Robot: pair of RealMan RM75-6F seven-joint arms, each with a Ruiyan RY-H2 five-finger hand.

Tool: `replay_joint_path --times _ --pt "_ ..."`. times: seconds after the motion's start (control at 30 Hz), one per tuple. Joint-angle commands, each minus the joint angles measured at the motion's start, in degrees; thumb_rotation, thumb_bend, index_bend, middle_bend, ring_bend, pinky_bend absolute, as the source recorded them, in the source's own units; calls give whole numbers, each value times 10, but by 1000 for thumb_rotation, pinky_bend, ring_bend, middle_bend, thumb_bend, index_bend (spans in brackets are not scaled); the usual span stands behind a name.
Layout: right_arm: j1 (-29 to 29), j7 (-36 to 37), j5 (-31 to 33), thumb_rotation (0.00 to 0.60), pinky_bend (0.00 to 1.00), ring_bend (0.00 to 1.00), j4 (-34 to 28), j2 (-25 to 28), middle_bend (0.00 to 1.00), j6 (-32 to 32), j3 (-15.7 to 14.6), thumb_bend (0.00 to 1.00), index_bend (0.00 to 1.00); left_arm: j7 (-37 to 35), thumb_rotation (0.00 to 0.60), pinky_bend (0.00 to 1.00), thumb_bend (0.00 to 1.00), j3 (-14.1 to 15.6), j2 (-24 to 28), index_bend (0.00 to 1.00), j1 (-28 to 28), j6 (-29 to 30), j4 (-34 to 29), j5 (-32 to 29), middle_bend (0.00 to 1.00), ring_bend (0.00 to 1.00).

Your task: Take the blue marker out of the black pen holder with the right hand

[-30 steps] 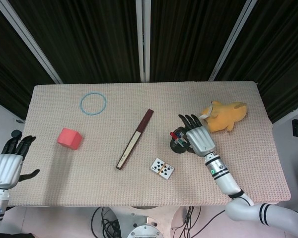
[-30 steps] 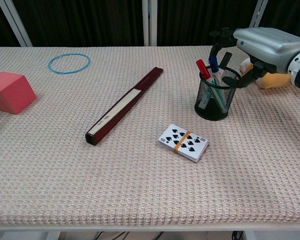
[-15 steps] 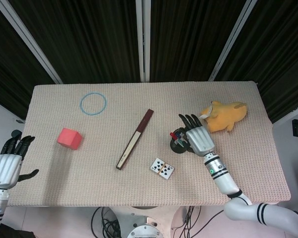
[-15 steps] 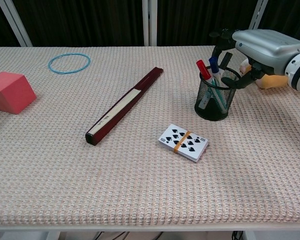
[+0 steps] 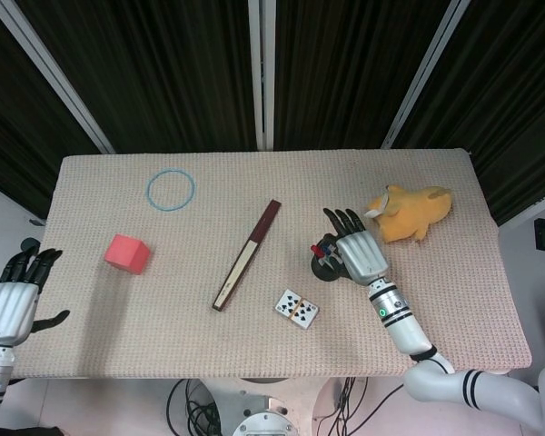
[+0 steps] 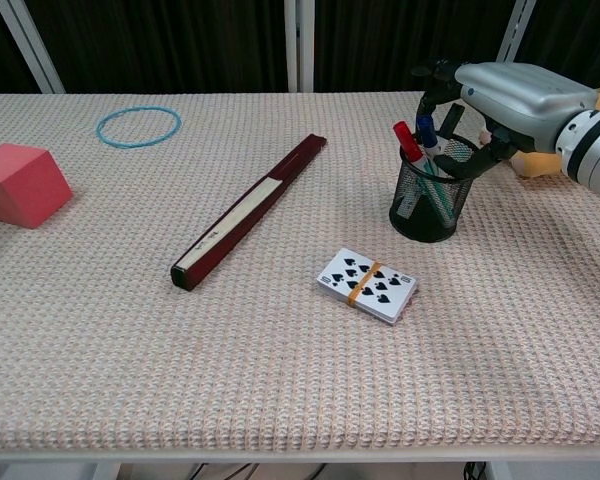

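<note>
Right hand (image 6: 480,110) over the holder (image 6: 431,196), fingers still open near the blue marker (image 6: 427,133); not yet grasping it.

My silver right hand (image 6: 508,95) has shifted slightly left, further over the black mesh pen holder (image 6: 432,190), fingers nearing the blue marker (image 6: 427,134).

Woven-mat table (image 6: 280,390): red cube (image 6: 18,184), card deck (image 6: 368,285).

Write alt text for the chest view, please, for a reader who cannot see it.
The right hand hovers over a black pen holder, fingers still open near the blue marker. On the woven table also lie playing cards, a folded fan, a red cube and a blue ring.
</note>
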Motion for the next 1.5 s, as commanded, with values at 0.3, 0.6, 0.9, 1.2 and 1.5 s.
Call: replay_joint_path --times 0.3,0.6,0.9,1.2,1.5 --pt "-1 9 4 600 0 0 4 -7 0 7 1 327 531 -2 600 102 22 0 0 102 -1 -2 2 -1 94 0" --pt "-3 8 7 600 0 0 4 -7 5 12 1 327 559 0 600 102 21 -1 0 102 -2 -4 1 -1 94 0" --pt "-8 17 4 600 0 0 -4 0 24 24 4 347 632 2 600 102 21 -1 2 102 -2 -5 -2 -2 94 0" --pt "-24 26 -24 600 0 0 -44 27 31 61 2 354 678 2 600 102 21 -1 3 102 -2 -4 -4 -1 94 0" --pt "-66 26 -85 600 0 0 -133 94 36 135 -14 355 691 -2 600 103 22 0 4 102 0 -1 -6 1 94 0"
